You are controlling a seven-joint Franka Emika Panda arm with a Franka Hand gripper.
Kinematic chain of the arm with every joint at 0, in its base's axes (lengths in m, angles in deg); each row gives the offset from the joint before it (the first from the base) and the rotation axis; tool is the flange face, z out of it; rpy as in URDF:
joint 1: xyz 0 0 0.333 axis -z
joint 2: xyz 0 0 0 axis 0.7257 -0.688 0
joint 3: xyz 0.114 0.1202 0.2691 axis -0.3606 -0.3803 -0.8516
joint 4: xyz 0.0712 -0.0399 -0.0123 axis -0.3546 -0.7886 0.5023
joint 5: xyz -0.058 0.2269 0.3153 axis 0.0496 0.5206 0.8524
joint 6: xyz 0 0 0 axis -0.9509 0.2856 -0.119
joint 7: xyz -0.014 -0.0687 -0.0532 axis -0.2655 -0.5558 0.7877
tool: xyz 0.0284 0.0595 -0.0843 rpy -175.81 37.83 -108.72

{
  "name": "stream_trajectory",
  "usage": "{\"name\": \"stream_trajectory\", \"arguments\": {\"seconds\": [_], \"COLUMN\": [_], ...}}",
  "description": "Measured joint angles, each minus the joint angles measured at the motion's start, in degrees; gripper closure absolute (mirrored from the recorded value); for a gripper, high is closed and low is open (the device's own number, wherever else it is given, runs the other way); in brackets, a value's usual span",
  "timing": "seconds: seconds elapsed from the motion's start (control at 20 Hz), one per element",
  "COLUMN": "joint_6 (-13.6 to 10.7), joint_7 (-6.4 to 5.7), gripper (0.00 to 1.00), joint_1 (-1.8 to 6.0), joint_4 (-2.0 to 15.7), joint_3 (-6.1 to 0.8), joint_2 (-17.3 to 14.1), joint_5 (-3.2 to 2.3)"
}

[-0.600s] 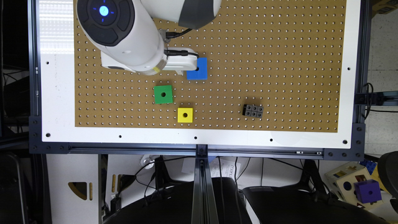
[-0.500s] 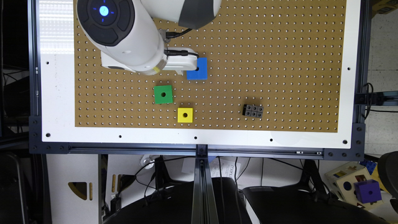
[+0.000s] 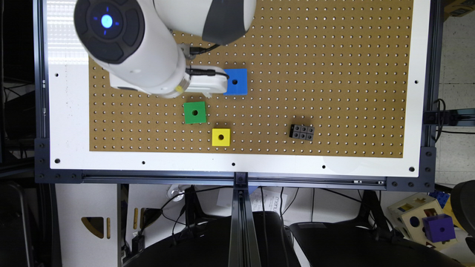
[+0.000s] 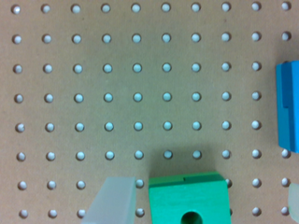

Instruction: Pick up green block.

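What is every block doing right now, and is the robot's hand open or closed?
green block: flat on the pegboard, hole up, below the fingers, not gripped.
blue block: flat on the board, hole up, partly under the white gripper body.
yellow block: flat on the board, hole up, touching nothing.
black brick: lying on the board, off alone.
gripper: open, fingers well above the board.
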Motion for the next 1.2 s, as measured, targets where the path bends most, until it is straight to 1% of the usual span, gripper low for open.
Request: {"name": "stream_trajectory", "arguments": {"seconds": [0.1, 0.2, 0.3, 0.4, 0.5, 0.8, 0.9, 0.95, 1.0, 1.05, 1.15, 1.2], "joint_6": [0.7, 2.6, 3.0, 3.0, 3.0, 3.1, 5.5, 6.8, 7.8, 7.3, 7.0, 6.9], "joint_7": [0.0, 0.0, 0.0, 0.0, 0.0, 0.0, -0.01, -0.01, -0.01, -0.13, -0.16, -0.2], "gripper": [0.0, 0.0, 0.0, 0.0, 0.0, 0.0, 0.0, 0.0, 0.0, 0.0, 0.0, 1.0], "joint_1": [0.0, 0.0, 0.01, 0.0, 0.0, -0.02, -0.1, -0.15, -0.2, -0.28, -0.35, -0.48], "joint_4": [1.42, 2.59, 3.65, 4.47, 4.88, 5.33, 5.67, 6.26, 7.21, 8.44, 10.1, 11.09], "joint_3": [-0.03, -0.04, -0.04, -0.05, -0.09, -0.23, -0.36, -0.37, -0.38, -0.37, -0.6, -0.69], "joint_2": [-2.8, -5.9, -7.6, -8.1, -8.1, -8.5, -11.4, -13.3, -15.1, -15.6, -16.7, -17.3], "joint_5": [0.0, 0.0, 0.0, 0.0, 0.0, 0.0, 0.0, 0.0, -0.02, -0.13, -0.13, -0.13]}}
